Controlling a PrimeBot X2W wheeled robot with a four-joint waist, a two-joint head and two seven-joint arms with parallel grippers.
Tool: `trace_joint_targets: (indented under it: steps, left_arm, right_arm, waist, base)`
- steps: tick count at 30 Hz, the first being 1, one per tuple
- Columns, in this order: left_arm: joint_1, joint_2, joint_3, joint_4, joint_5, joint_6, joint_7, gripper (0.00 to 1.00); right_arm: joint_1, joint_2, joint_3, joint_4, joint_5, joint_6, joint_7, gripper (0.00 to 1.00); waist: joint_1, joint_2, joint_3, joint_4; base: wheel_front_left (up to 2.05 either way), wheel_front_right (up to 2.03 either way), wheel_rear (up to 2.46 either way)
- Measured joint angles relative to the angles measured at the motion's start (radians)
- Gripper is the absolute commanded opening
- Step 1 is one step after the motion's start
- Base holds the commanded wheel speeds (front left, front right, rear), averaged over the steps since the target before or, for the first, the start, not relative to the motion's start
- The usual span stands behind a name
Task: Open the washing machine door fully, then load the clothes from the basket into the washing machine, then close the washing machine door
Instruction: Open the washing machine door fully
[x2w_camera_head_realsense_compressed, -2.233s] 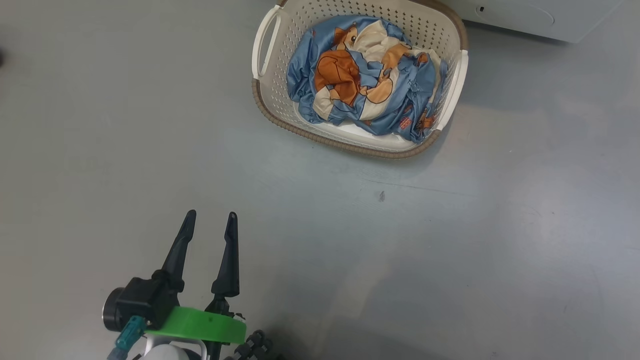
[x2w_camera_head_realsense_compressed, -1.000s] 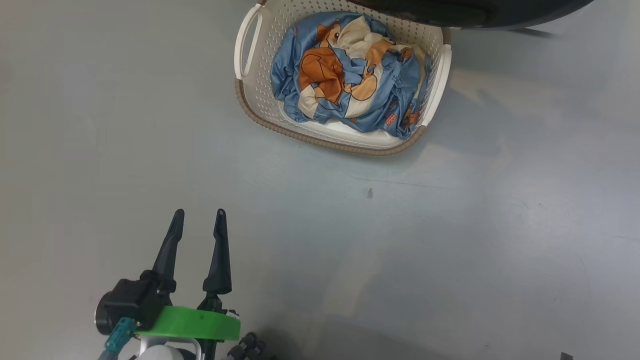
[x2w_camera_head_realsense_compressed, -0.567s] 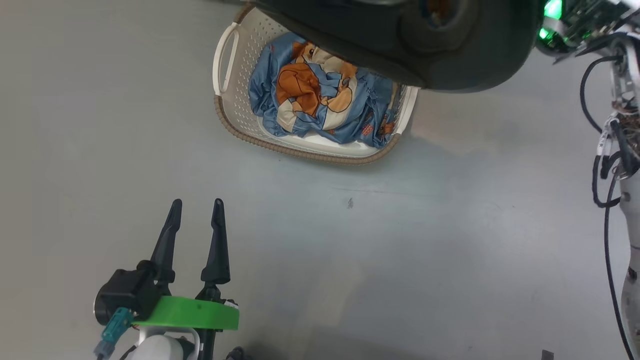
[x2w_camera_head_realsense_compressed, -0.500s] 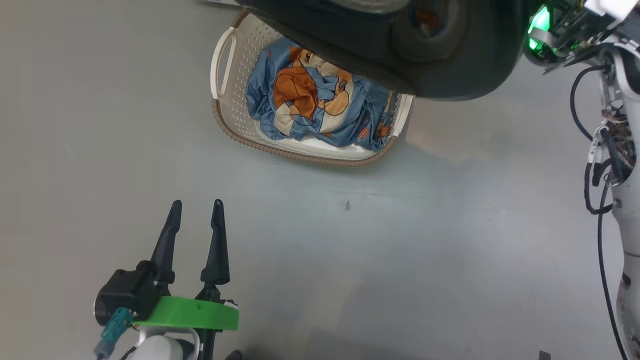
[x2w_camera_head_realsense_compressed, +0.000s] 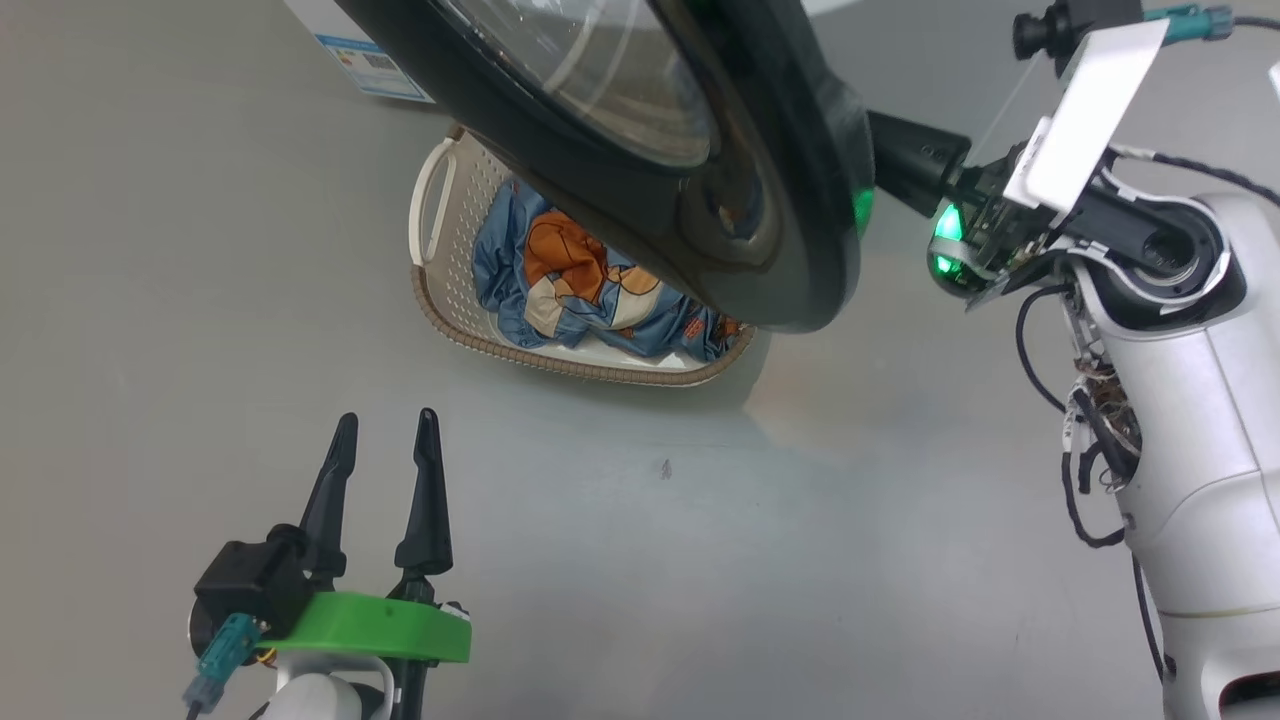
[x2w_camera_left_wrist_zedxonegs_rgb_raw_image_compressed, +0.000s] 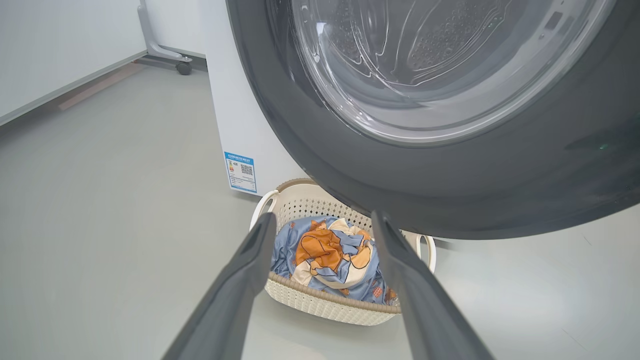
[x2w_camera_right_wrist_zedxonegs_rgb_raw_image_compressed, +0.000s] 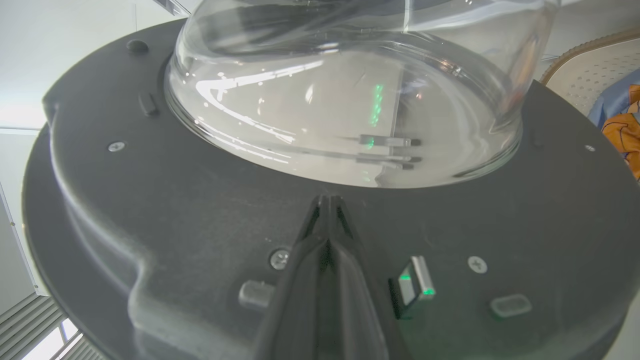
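A smooth, pale grey floor (x2w_camera_head_realsense_compressed: 800, 560) was seen, with a soft sheen and no seams that could be made out. The basket (x2w_camera_head_realsense_compressed: 560, 362) was set directly on it, flat on its base. Just behind the basket, the washing machine (x2w_camera_left_wrist_zedxonegs_rgb_raw_image_compressed: 235, 125) was stood on the same floor, its blue label (x2w_camera_left_wrist_zedxonegs_rgb_raw_image_compressed: 240, 172) placed low at the corner near the basket's handle. Whether basket and machine were touching could not be told. A small dark mark (x2w_camera_head_realsense_compressed: 665, 468) was found on the bare floor, apart from the basket. Farther back, by the wall, a grey stand foot (x2w_camera_left_wrist_zedxonegs_rgb_raw_image_compressed: 162, 50) with a castor (x2w_camera_left_wrist_zedxonegs_rgb_raw_image_compressed: 183, 67) was rested on the floor.
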Motion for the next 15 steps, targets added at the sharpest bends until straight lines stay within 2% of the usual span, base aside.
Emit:
trace_joint_targets:
  steps: [7,15]
  left_arm:
    - [0.005,0.000,0.001,0.021,-0.002,-0.001,0.000,1.00]
    - [0.017,0.000,-0.001,0.031,-0.006,-0.009,0.000,1.00]
  right_arm:
    - [0.061,0.044,0.030,0.007,0.000,0.000,0.000,0.00]
    - [0.127,0.052,0.046,0.020,0.002,0.000,-0.002,0.00]
  waist:
    - [-0.0001,0.0000,-0.073,-0.009]
    - [-0.0001,0.0000,-0.154,-0.009]
  base:
    - [0.00,0.00,0.00]
    - [0.00,0.00,0.00]
